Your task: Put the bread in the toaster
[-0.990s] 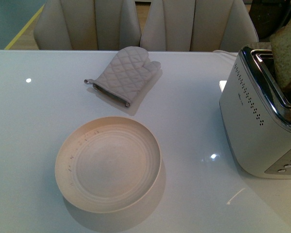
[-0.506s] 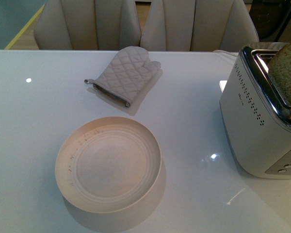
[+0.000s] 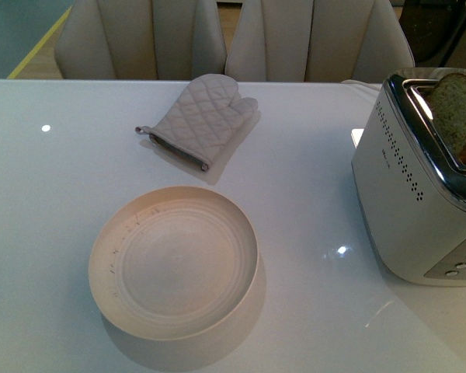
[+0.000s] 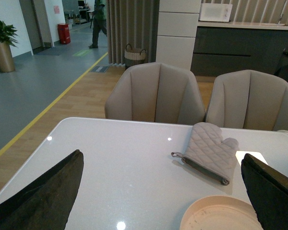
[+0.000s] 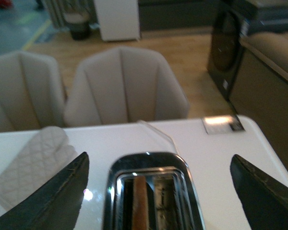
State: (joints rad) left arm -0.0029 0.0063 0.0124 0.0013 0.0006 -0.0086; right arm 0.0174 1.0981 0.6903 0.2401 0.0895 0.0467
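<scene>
Bread [image 3: 457, 109] in toaster [image 3: 419, 210] slot

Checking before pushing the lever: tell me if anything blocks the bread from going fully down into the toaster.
Nothing visible does. The bread already stands in one slot of the toaster, its top sticking out above the chrome rim. In the right wrist view the right gripper is open above it, touching nothing. Deep inside the slot cannot be seen.

Your white glossy table [image 3: 311, 194] carries three things. A round cream plate [image 3: 173, 260] sits on its near middle. A quilted grey mitt [image 3: 200, 118] lies flat beyond the plate, near the far edge, well apart from it. The toaster [image 3: 408, 202] stands at the right side, partly out of the front view.
</scene>
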